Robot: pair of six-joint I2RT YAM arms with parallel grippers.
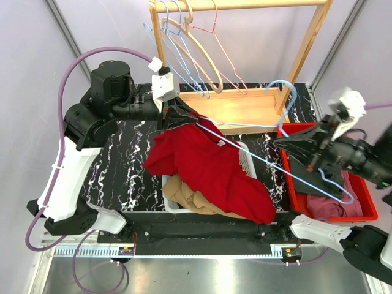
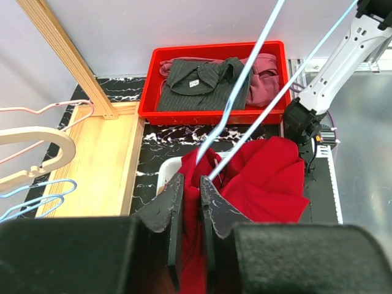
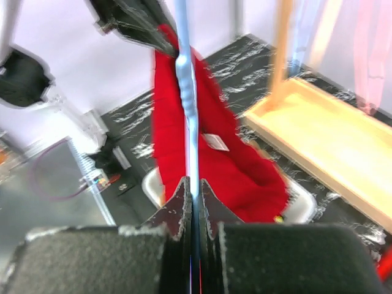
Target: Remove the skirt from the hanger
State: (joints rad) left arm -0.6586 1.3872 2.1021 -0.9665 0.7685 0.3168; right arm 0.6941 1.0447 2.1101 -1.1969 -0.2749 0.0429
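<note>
The red skirt (image 1: 208, 165) buries most of the white basket (image 1: 245, 160) and tan cloth (image 1: 182, 193) at lower centre. The right arm (image 1: 367, 162) runs off the right edge. From the right wrist, the blue hanger (image 3: 186, 86) blurs, seemingly one strand.

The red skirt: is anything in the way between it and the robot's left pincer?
Nothing visible does. The left pincer is closed on the red skirt itself, pinching the fabric right beside the blue hanger. The right pincer grips that hanger's wire further along.
</note>
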